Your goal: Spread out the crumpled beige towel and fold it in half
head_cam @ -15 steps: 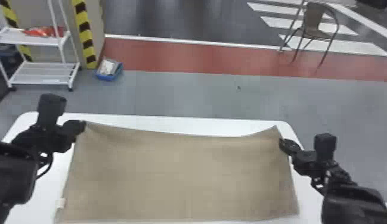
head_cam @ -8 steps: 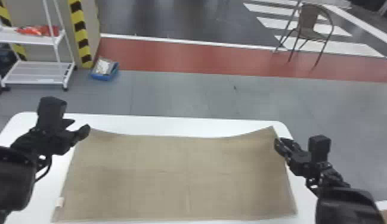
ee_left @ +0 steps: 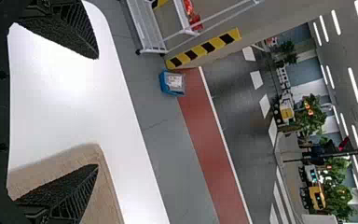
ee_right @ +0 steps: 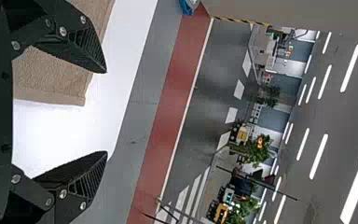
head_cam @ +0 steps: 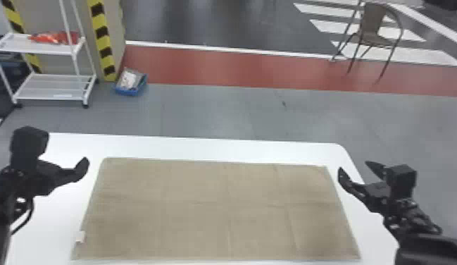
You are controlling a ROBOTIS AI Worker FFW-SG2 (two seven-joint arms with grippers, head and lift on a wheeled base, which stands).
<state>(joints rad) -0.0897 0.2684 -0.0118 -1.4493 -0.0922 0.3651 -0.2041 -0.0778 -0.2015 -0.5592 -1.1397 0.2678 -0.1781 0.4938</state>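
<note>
The beige towel (head_cam: 217,211) lies flat as a wide rectangle with faint creases and a small white tag at its left edge. My left gripper (head_cam: 82,166) is just off the towel's far left corner. In the left wrist view, the left gripper (ee_left: 97,112) is open and holds nothing, one finger over the towel (ee_left: 108,193), the other over white tabletop. Beyond the far right corner, my right gripper (head_cam: 353,167) stands open. The right wrist view shows the right gripper (ee_right: 106,112) with its fingers wide apart and empty, the towel's corner (ee_right: 51,77) near one of them.
The white table (head_cam: 202,146) extends past the towel on its far, left and right sides. On the floor beyond are a white shelf cart (head_cam: 51,86), a blue bin (head_cam: 131,82) and a brown chair (head_cam: 373,28).
The towel's raised far corners have come down flat onto the table. Both grippers have let go and moved outward, away from those corners; the right one has opened wide.
</note>
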